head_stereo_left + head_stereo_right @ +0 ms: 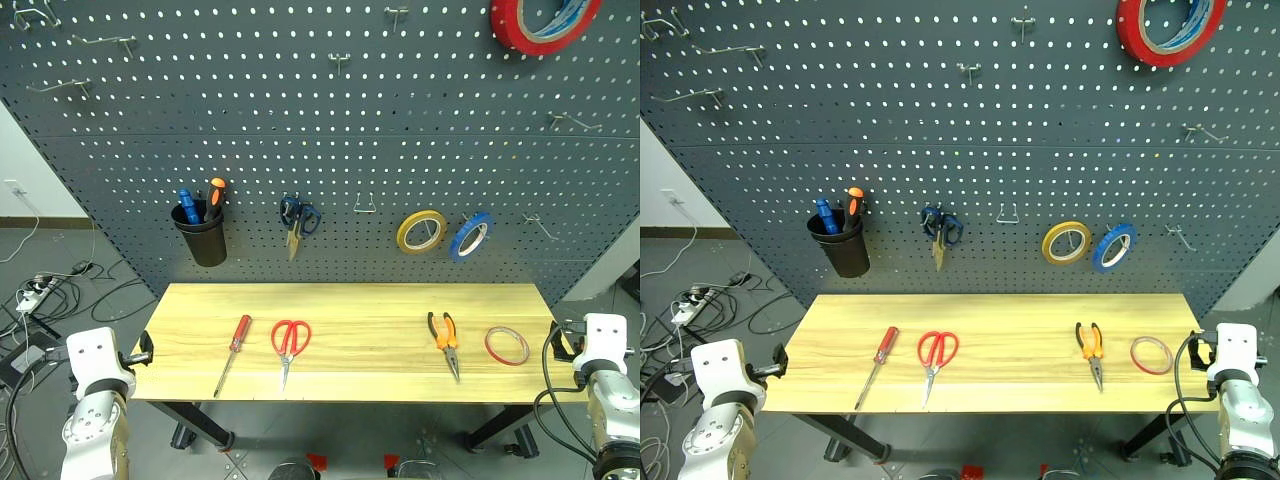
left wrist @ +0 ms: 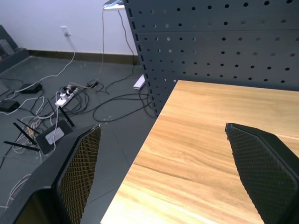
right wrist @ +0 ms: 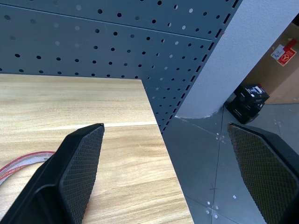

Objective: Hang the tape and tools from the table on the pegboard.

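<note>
Bench (image 1: 380,300): I see four things in a row along the light wood top, well apart from one another.
Screwdriver (image 1: 233,353): nearest my left, red handle pointing toward the pegboard (image 1: 300,130).
Red scissors (image 1: 290,340): just right of the screwdriver, blades pointing at me.
Pliers (image 1: 445,340): further right, nose toward me.
Red tape (image 1: 507,345): flat near the right end.
Left gripper (image 2: 163,175): jaws wide, empty, over the bench's left corner.
Right gripper (image 3: 168,175): jaws wide, empty, at the right edge; that red arc beside one finger looks like the tape.
Pegboard: black cup (image 1: 203,237), blue scissors (image 1: 297,220), yellow roll (image 1: 421,231), blue roll (image 1: 470,235) hanging.
</note>
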You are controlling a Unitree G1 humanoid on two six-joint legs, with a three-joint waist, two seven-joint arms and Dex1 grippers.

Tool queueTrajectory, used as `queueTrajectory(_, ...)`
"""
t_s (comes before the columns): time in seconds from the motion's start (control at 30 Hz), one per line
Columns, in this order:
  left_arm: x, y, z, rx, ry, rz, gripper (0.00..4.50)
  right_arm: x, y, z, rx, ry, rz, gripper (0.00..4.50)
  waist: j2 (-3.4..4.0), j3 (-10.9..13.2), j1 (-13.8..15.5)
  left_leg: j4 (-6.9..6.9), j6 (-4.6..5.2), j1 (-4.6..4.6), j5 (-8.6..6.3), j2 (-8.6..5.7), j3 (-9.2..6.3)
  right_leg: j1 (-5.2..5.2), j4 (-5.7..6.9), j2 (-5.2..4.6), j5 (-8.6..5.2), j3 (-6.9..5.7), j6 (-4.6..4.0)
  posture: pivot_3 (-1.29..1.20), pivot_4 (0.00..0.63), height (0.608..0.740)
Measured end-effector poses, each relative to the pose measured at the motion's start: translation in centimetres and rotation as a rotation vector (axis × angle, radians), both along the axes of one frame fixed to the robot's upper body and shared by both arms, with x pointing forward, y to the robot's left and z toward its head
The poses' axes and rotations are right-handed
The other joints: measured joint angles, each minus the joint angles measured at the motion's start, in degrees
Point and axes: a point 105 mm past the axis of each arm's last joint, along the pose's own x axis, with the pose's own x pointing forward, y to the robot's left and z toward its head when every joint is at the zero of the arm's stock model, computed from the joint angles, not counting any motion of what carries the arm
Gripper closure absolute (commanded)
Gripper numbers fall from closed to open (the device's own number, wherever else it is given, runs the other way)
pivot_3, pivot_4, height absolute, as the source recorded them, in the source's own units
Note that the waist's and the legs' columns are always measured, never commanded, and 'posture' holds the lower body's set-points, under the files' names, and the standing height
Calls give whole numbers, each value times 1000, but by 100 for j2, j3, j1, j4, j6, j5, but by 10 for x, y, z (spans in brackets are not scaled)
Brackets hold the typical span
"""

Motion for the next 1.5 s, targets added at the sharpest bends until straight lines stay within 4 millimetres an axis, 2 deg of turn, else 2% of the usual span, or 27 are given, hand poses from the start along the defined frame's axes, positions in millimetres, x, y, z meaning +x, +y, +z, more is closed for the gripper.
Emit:
queueTrajectory(0.23, 4, -3, 5, 27, -22, -22, 24, 0, -1, 0, -2, -2, -5, 0, 0, 0, -3, -1, 0, 5, 0, 3, 2, 3, -1, 2, 0, 1, 0, 41, 0, 740)
queueTrajectory(0.47, -1, -13, -3, 18, 29, -99, 24, 0, 2, 9, -25, -26, 18, 0, -7, 4, -22, -4, 0, 12, 0, 14, 9, 7, -1, 7, -1, 4, -2, 35, 20, 740)
queueTrajectory(0.57, 4, -18, 8, 30, 6, -118, 24, -3, 11, 9, -37, -12, 78, 0, -30, 49, -21, -5, 0, 18, -1, 24, 8, 14, -2, 13, -1, 1, -5, 27, 55, 740)
queueTrajectory(0.7, 20, -30, 38, 100, -58, -173, 24, 0, 33, 10, -19, 26, 181, 0, -37, 210, -31, -4, -1, 29, -1, 42, 6, 31, -4, 19, -1, -2, -10, 16, 104, 740)
queueTrajectory(0.87, 44, -71, 61, 166, -80, -398, 24, 3, 72, 14, 20, 113, 315, 0, -9, 471, -60, -6, -2, 16, -1, 50, 9, 13, -2, 19, 2, -1, -15, -1, 164, 740)
queueTrajectory(0.97, 51, -97, 67, 167, -78, -536, 24, 2, 86, 18, 73, 152, 341, 0, 0, 624, -86, -3, -2, -17, 0, 55, 2, -14, 2, 19, 3, -5, -16, -17, 194, 740)
queueTrajectory(1.07, 62, -131, 78, 156, -96, -715, 24, 7, 97, 28, 90, 180, 362, 0, -8, 758, -114, 4, -4, -63, 2, 57, -3, -58, 12, 17, 7, -13, -19, -33, 220, 740)
queueTrajectory(1.2, 74, -169, 94, 116, -136, -886, 24, 18, 105, 41, 119, 199, 372, 0, -26, 922, -185, 4, -4, -81, 2, 59, -5, -75, 17, 11, 8, -18, -19, -41, 245, 740)
queueTrajectory(1.27, 77, -186, 99, 60, -137, -984, 24, 22, 107, 42, 135, 221, 376, 0, -29, 966, -226, 6, -4, -120, 2, 58, -5, -116, 21, 12, 9, -19, -19, -45, 257, 740)
queueTrajectory(1.5, 65, -235, 111, -96, -73, -1382, 24, 46, 108, 39, 137, 327, 384, 0, -40, 1182, -381, 10, -6, -166, 4, 58, 2, -162, 23, 12, 9, -18, -20, -46, 272, 740)
